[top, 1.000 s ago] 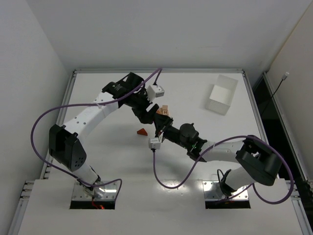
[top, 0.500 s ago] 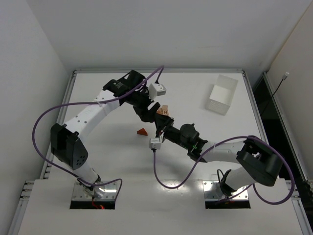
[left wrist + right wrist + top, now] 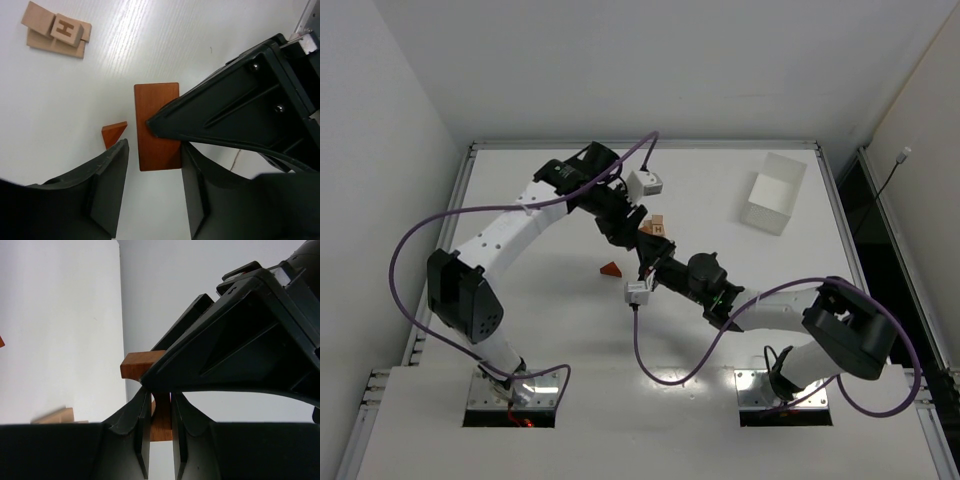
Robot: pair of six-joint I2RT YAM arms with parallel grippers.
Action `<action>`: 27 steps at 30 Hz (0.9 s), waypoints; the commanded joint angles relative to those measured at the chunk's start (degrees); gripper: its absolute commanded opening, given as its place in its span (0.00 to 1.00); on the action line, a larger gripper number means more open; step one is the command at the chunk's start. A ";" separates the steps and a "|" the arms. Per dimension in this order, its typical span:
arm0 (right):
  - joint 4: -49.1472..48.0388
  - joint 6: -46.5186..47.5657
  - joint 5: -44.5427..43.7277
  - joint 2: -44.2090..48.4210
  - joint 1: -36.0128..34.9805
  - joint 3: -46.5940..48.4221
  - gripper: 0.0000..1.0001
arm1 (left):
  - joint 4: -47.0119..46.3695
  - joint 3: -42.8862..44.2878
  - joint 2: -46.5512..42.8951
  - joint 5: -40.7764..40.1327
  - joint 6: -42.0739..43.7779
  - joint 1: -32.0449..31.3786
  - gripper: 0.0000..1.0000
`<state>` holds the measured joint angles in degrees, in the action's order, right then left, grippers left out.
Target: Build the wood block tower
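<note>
Handover looks like the step in hand. The right gripper is clamped on the middle of the orange plank, pinching its thin faces and holding it clear of the table near the middle. The left gripper faces it from the far left with its fingers spread. One finger stands on each side of one end of the plank. The plank's long axis runs straight out along the line of those fingers, so its narrow width sits in the gap and a plain squeeze should take it. Whether the left pads already touch the wood, I cannot tell from the wrist views.

Below on the table, the small orange wedge lies just left of the plank. The tan blocks, one marked H, make a low stack just beyond and slightly to the right. The left arm appears nearer to that stack.
</note>
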<state>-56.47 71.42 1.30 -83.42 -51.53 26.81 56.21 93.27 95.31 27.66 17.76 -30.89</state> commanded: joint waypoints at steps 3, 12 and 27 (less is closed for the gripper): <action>-3.03 -1.46 1.25 0.10 -0.68 -0.44 0.00 | -0.40 3.05 1.55 -0.33 1.93 0.05 0.32; -3.56 -1.98 -0.68 -0.43 -0.68 -0.44 0.00 | -0.39 3.06 2.60 -1.46 1.41 0.05 0.00; 3.18 -9.88 -30.44 1.40 -2.96 8.95 0.66 | -14.44 -11.70 -8.28 -11.30 -16.05 0.05 0.00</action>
<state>-56.25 65.63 -16.71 -87.18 -54.19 31.94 45.10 83.46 91.22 21.45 9.10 -31.09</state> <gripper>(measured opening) 0.655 0.313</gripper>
